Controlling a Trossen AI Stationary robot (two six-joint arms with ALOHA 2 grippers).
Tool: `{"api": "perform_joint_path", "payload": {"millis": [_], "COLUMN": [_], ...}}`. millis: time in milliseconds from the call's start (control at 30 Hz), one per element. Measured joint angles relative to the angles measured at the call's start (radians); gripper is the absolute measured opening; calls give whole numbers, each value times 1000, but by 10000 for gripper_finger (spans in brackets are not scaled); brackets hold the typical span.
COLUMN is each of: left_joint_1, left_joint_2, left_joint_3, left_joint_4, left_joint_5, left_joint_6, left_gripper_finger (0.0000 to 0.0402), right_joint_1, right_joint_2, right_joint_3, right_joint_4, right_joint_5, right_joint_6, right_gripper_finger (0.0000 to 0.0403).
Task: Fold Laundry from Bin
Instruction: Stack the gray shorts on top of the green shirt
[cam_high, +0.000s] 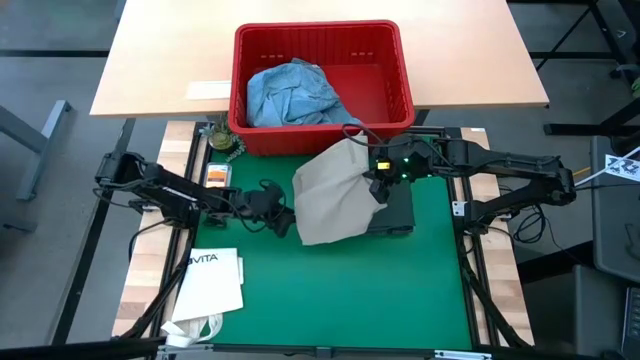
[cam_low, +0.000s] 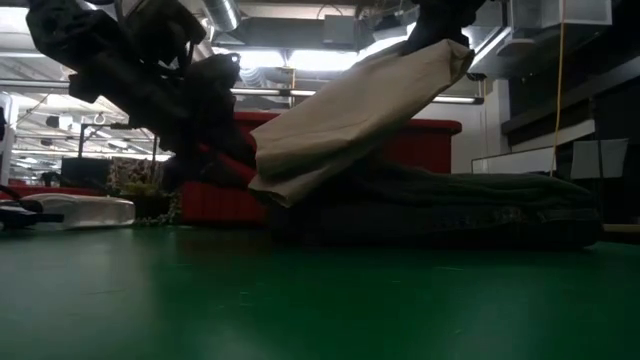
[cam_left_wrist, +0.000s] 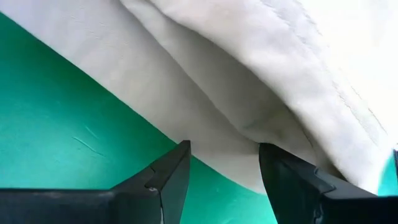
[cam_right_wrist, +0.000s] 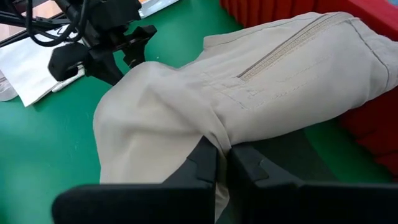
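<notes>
The khaki-tan garment (cam_high: 335, 192) hung slantwise over the green mat (cam_high: 330, 290), its high end pinched in the right gripper (cam_high: 378, 178) and its low end sagging toward the left gripper (cam_high: 283, 218). In the right wrist view the right jaws stood closed on a fold of the tan cloth (cam_right_wrist: 249, 99), beside a zipper seam; the low view showed the fabric (cam_low: 350, 110) sloping down from that hold onto a dark folded stack (cam_low: 450, 205) lying on the mat just in front of the red bin (cam_high: 320, 85). The garment's long axis therefore ran from the right gripper, near the bin's front wall, down and outward to the left gripper at the cloth's lower edge. The left jaws were parted, and in the left wrist view the cloth's hem (cam_left_wrist: 236, 112) lay just ahead of the two fingers (cam_left_wrist: 168, 180), drooping toward the gap but not clearly pinched; whether either finger touched it could not be told. The left arm was thus the nearer one to the free end, and the coming move likely turned on that edge lying straight ahead of its parted jaws. Light blue denim jeans (cam_high: 290, 95) remained crumpled inside the bin, so the task looked well short of done. A white paper bag (cam_high: 210, 285) lay on the mat, at its left edge.
</notes>
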Motion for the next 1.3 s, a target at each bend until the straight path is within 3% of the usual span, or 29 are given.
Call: {"api": "perform_joint_path", "payload": {"millis": [167, 400, 633, 1033, 1300], "left_joint_1": [28, 44, 44, 43, 53], "left_joint_2": [23, 102, 133, 133, 133], "left_joint_3": [0, 0, 0, 0, 0], "left_joint_4": [8, 27, 167, 348, 524], "left_joint_5": [-12, 65, 72, 248, 251], "left_joint_6": [-5, -59, -12, 31, 79], "left_gripper_finger": [184, 184, 184, 184, 184], "right_joint_1": [0, 0, 0, 0, 0], "right_joint_2": [0, 0, 0, 0, 0], "right_joint_3": [0, 0, 1, 1, 1], "right_joint_4": [0, 0, -1, -5, 5], "right_joint_5": [0, 0, 0, 0, 15], "right_joint_6": [0, -5, -8, -9, -9], "right_gripper_finger": [15, 15, 15, 15, 15]}}
